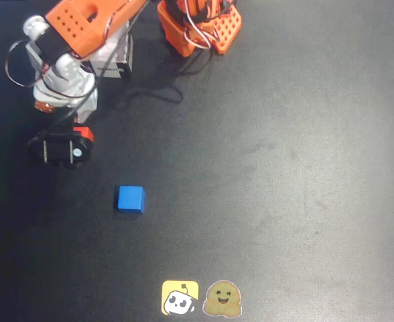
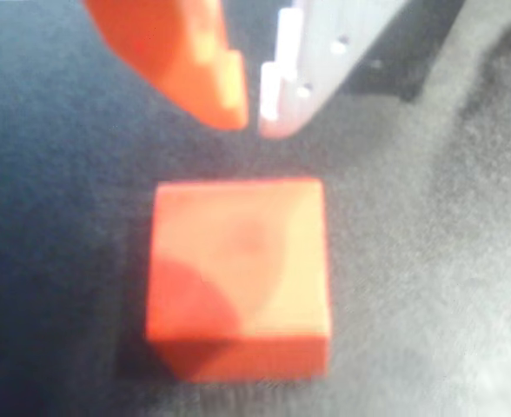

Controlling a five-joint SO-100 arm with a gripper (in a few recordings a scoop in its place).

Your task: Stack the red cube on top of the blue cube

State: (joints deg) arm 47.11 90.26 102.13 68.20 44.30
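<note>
The overhead view is evenly lit and fairly sharp, with a pale sheen on the dark bench [image 1: 297, 168] right of centre. The wrist view is soft and blurred (the red cube [image 2: 238, 278] included), with a dark shadow on its lower-left face.

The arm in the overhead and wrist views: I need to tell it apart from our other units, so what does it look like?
The arm is built from orange perforated shells and white segments, with black and white cables looping along it and a black camera housing by the wrist. Its gripper has one solid orange finger and one pale whitish finger with small holes.
</note>
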